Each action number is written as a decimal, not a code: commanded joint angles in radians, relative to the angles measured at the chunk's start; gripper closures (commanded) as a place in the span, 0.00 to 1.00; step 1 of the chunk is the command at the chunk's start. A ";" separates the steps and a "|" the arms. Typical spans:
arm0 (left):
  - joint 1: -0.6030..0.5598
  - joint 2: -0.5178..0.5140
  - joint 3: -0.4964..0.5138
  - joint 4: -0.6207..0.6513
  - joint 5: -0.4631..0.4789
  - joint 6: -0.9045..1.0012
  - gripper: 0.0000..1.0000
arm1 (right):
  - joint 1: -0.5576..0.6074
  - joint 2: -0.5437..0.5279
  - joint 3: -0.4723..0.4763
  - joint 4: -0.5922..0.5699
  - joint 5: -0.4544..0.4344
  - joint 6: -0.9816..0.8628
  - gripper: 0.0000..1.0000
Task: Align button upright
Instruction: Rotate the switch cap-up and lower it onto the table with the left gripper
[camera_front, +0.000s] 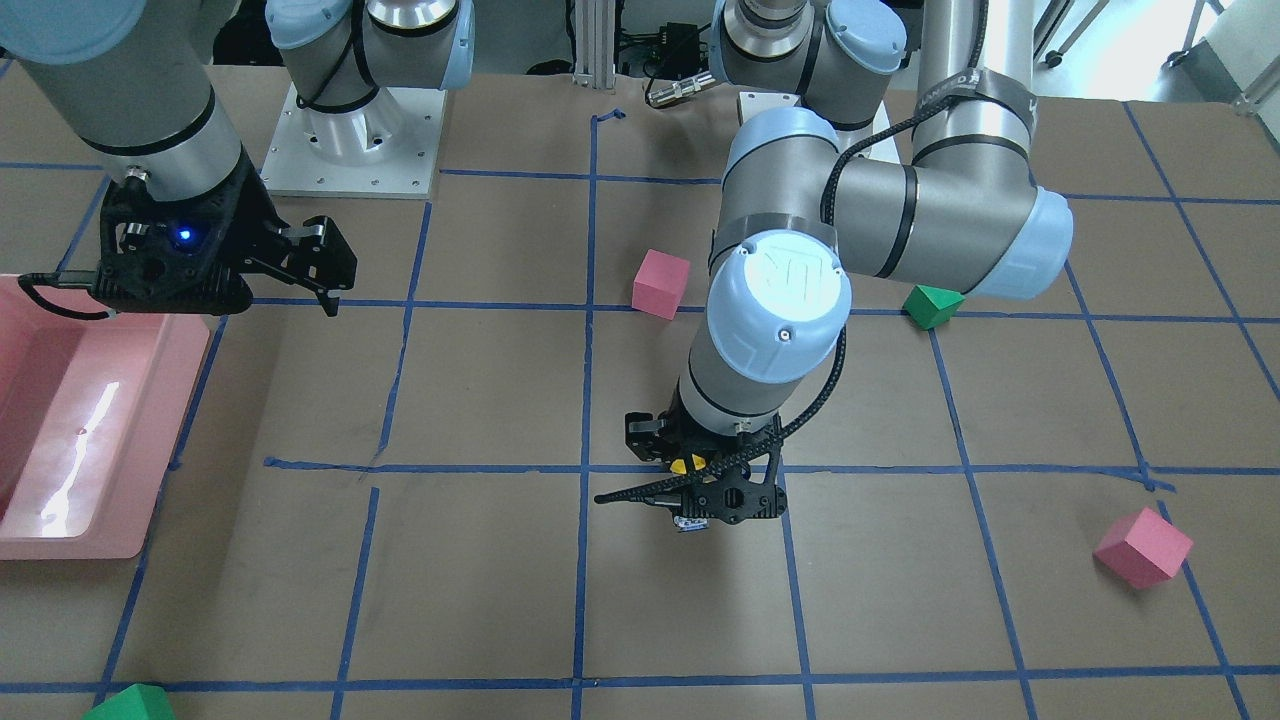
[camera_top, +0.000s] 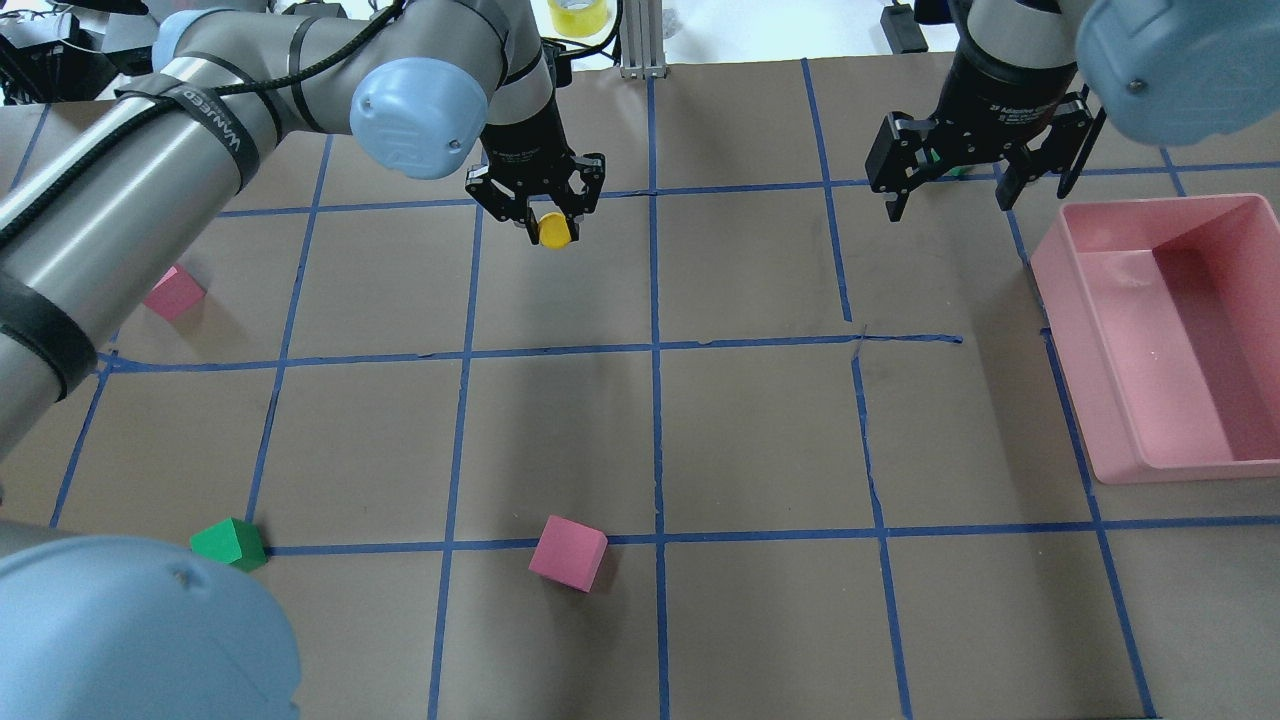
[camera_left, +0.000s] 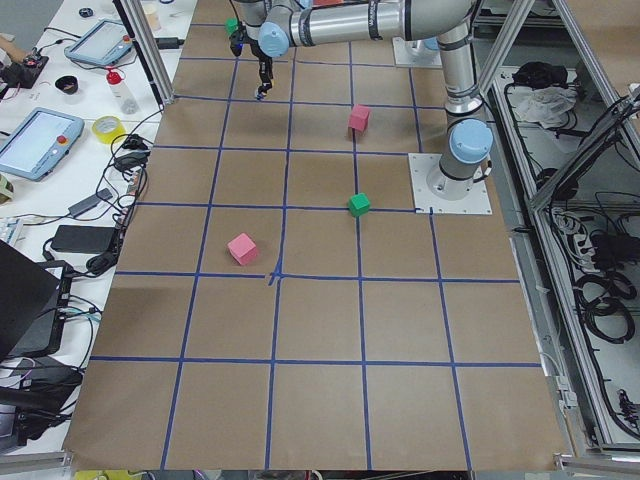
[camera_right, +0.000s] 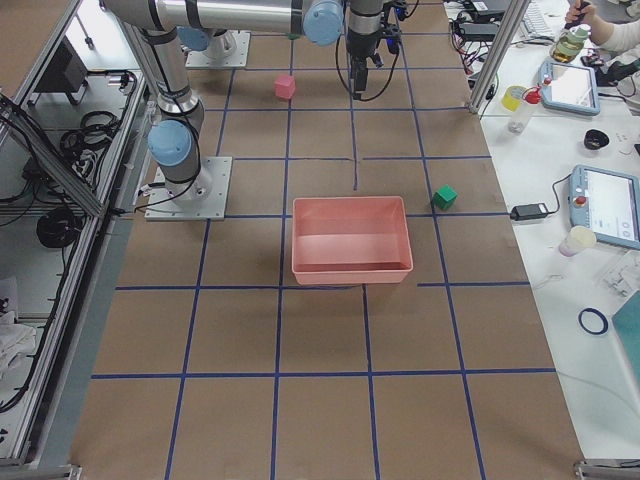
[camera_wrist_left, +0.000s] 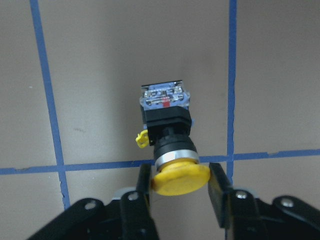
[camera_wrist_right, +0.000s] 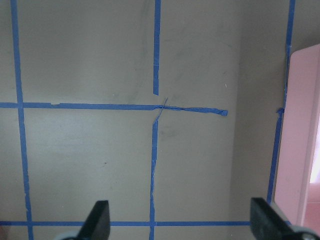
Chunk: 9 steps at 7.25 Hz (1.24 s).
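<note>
The button (camera_wrist_left: 167, 125) has a yellow cap, a black neck and a blocky base with a clear end. My left gripper (camera_wrist_left: 180, 177) is shut on its yellow cap, with the base pointing away from the wrist, down toward the table. In the overhead view the yellow cap (camera_top: 553, 229) shows between the left gripper's fingers (camera_top: 540, 212) at the far middle of the table. It also shows in the front view (camera_front: 688, 465). The base does not touch the table. My right gripper (camera_top: 950, 205) is open and empty, above the table near the bin.
A pink bin (camera_top: 1100, 400) stands at the right. A pink cube (camera_top: 568, 553) and a green cube (camera_top: 230, 543) lie near the front, and another pink cube (camera_top: 175, 293) lies at the left. Blue tape lines grid the brown table.
</note>
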 joint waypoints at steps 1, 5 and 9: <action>0.035 -0.066 0.071 -0.113 -0.080 -0.009 0.90 | 0.000 0.000 0.000 0.000 -0.003 -0.001 0.00; 0.088 -0.146 0.082 -0.267 -0.256 0.072 0.90 | 0.000 -0.003 0.000 0.000 -0.003 -0.001 0.00; 0.009 -0.178 0.076 -0.204 -0.451 -0.343 0.95 | 0.000 -0.003 0.000 0.000 -0.002 -0.001 0.00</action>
